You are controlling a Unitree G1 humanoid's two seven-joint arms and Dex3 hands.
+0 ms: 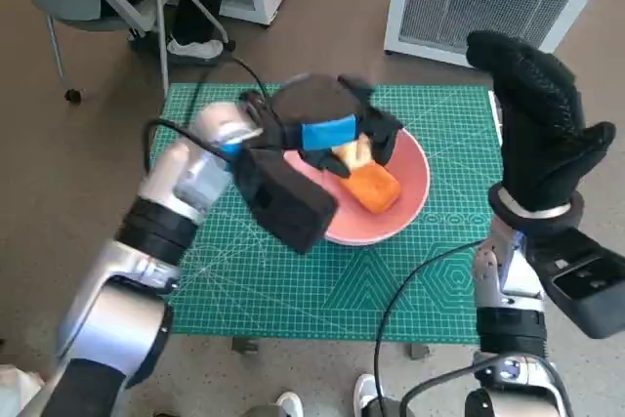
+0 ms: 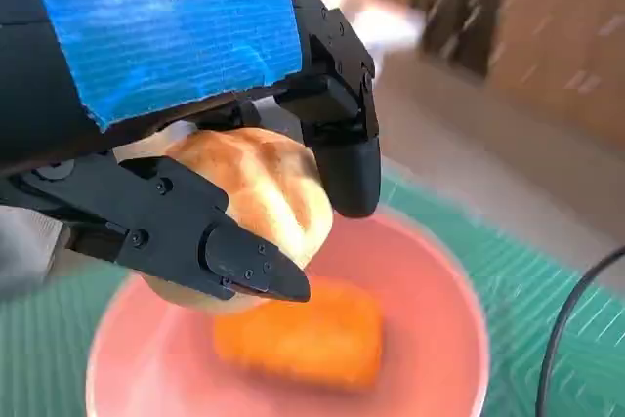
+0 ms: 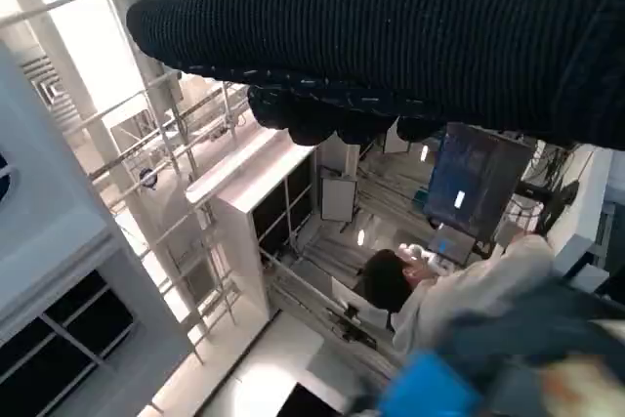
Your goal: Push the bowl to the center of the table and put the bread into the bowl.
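Left hand grips round crusty bread (over glossy pink bowl).

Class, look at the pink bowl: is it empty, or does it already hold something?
Not empty. An orange block lies inside the pink bowl. The left hand holds the bread roll just above it, not yet released.
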